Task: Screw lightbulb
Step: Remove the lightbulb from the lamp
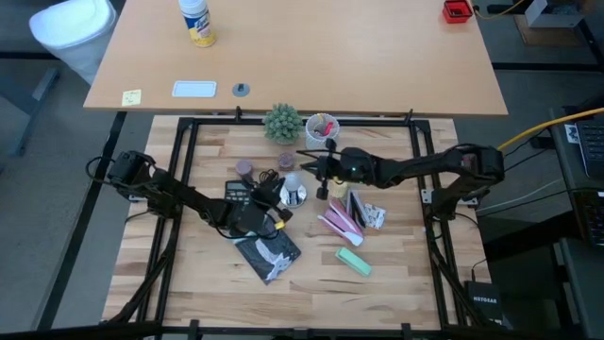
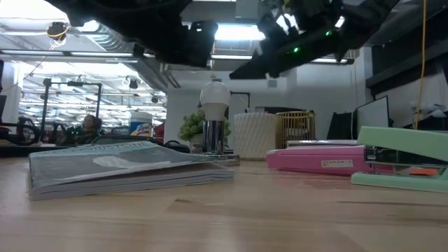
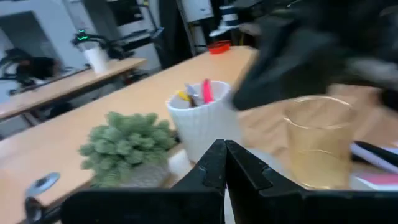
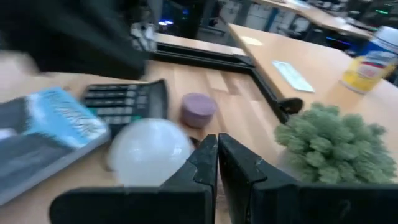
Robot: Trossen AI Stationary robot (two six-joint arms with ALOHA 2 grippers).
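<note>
The lightbulb (image 2: pixel 215 96) stands upright in the middle of the wooden tabletop (image 1: pixel 198 269), its white globe on top and its screw end down in a shiny silver base (image 2: pixel 213 137). In the high view it is the small white spot (image 1: pixel 292 182) between the two arms.

The right gripper (image 1: pixel 321 177) hangs just beside the lightbulb, on the side of the plant (image 1: pixel 281 122). Its fingers (image 4: pixel 233 163) are pressed together, and they pinch nothing. In the right wrist view the white globe (image 4: pixel 151 151) lies close in front of these fingers, a little to one side, and I cannot tell if they touch it.

The left gripper (image 1: pixel 276 195) is also near the lightbulb, on the other side, above the black calculator (image 1: pixel 238 194). Its fingers (image 3: pixel 239 163) are pressed together too and hold nothing. In front of them stand a white ribbed cup (image 3: pixel 203 118) with pens and an amber translucent cup (image 3: pixel 319 141).

About writing: the pink stapler (image 2: pixel 326 158) has a small label (image 2: pixel 336 164), but it is too small to read. The yellow and white bottle (image 1: pixel 197 21) on the far desk has a label that I cannot read either. A grey booklet (image 2: pixel 126 166) lies flat near the front.
</note>
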